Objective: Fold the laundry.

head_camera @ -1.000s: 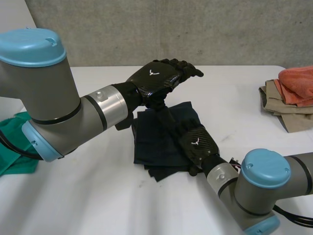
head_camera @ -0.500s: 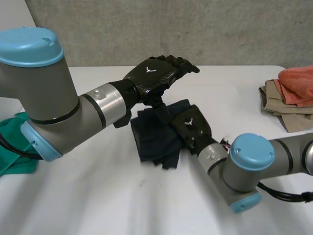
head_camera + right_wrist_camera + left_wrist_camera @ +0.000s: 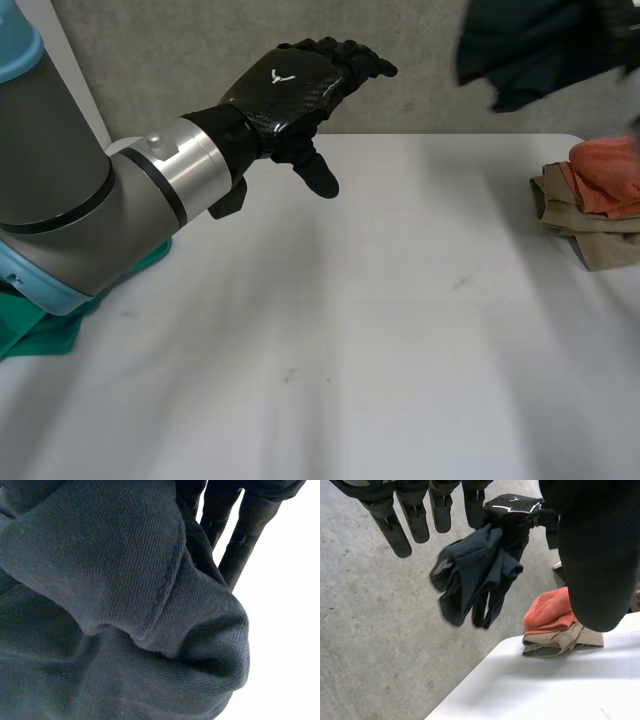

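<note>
Your right robot hand [image 3: 512, 509] clutches the bunched navy cloth [image 3: 475, 575] high in the air, on the folded stack's [image 3: 590, 200] side of the desk [image 3: 350, 350]. Your left robot hand [image 3: 290, 85] hovers spread and empty, well apart.

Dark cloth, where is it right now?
Head view: the dark cloth hangs in the air at the right, above the folded pile, gripped by the right hand.
</note>
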`<state>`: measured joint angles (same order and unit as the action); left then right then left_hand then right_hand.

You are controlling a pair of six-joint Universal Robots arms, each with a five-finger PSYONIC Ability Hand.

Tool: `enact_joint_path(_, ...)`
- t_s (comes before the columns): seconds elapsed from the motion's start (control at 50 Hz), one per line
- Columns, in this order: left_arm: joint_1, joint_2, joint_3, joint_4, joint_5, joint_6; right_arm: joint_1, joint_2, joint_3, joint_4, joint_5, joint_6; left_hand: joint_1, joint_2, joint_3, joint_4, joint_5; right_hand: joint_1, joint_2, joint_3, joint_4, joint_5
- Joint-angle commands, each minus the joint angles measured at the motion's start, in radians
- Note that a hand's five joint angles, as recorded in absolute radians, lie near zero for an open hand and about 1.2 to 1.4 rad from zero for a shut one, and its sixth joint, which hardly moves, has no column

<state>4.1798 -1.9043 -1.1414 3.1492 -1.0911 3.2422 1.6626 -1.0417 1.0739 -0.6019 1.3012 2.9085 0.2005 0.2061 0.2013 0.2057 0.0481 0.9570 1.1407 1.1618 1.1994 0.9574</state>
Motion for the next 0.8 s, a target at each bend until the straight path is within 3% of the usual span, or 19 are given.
enact_joint_path(0.02,-0.018,-0.004,-0.014,0.0,0.002,0.001,-0.276,0.112,-0.078,-0.021,-0.206,0.202,0.045,0.04,0.044,0.04,0.023,0.439,0.256,0.234,0.197,0.264)
enact_joint_path(0.2,-0.049,-0.025,-0.034,0.002,0.005,0.007,-0.481,0.4,-0.134,-0.195,-0.379,0.255,0.039,0.034,0.039,0.034,0.017,0.439,0.256,0.234,0.197,0.264)
enact_joint_path(0.36,-0.066,-0.029,-0.034,0.002,0.005,0.005,-0.532,0.525,-0.089,-0.288,-0.562,0.261,0.039,0.034,0.039,0.034,0.017,0.439,0.256,0.234,0.197,0.264)
enact_joint_path(0.42,-0.069,-0.029,-0.034,0.002,0.003,0.005,-0.537,0.52,-0.068,-0.3,-0.585,0.261,0.039,0.034,0.039,0.034,0.017,0.439,0.256,0.234,0.197,0.264)
enact_joint_path(0.54,-0.073,-0.027,-0.035,0.002,0.002,0.005,-0.538,0.482,-0.046,-0.306,-0.545,0.261,0.042,0.037,0.042,0.037,0.02,0.439,0.256,0.234,0.197,0.264)
enact_joint_path(0.58,-0.078,-0.027,-0.035,0.002,0.002,0.007,-0.538,0.463,-0.032,-0.297,-0.528,0.261,0.042,0.037,0.042,0.037,0.02,0.02,-0.164,-0.185,-0.223,-0.155)
enact_joint_path(0.6,-0.081,-0.025,-0.035,0.002,0.002,0.007,-0.54,0.438,-0.016,-0.28,-0.51,0.262,0.042,0.037,0.042,0.037,0.02,-0.395,-0.579,-0.6,-0.638,-0.57)
enact_joint_path(0.66,-0.084,-0.022,-0.035,0.002,0.002,0.007,-0.54,0.37,0.018,-0.199,-0.476,0.261,0.042,0.037,0.042,0.037,0.02,-0.782,-0.966,-0.987,-1.025,-0.957)
enact_joint_path(0.8,-0.09,-0.015,-0.035,0.002,0.002,0.004,-0.572,0.237,0.078,0.02,-0.433,0.215,0.042,0.037,0.042,0.037,0.02,-0.782,-0.966,-0.987,-1.025,-0.957)
